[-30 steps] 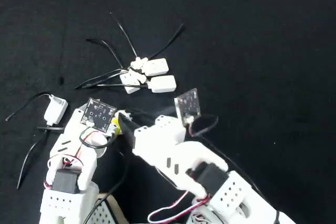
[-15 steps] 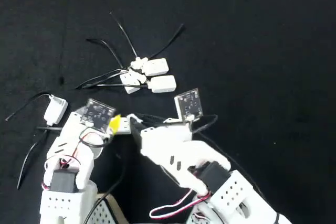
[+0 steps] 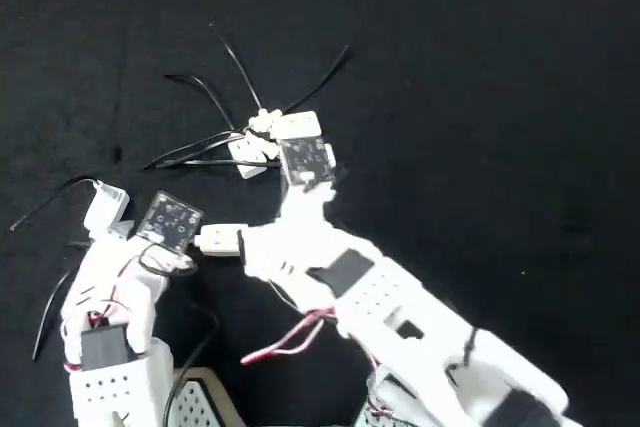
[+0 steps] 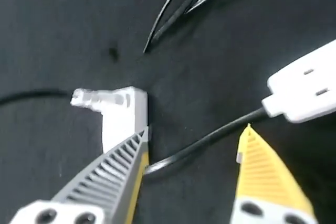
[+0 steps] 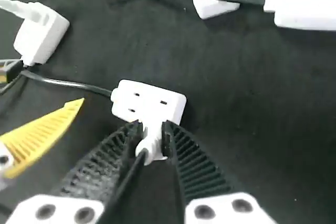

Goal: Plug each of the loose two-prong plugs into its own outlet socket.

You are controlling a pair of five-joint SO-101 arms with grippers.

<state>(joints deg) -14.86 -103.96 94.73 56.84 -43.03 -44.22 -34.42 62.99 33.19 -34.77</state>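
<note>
Right wrist view: right fingers (image 5: pixel 184 150) tight on white plug over socket (image 5: pixel 149 103); left fingers (image 4: pixel 262 166) wide, empty

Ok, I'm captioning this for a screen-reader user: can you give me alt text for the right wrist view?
The right gripper pinches a white plug over a slotted socket lying on black cloth, a black cord running off its side. The other arm's yellow finger sits beside it; a plug and more white sockets lie beyond.
</note>
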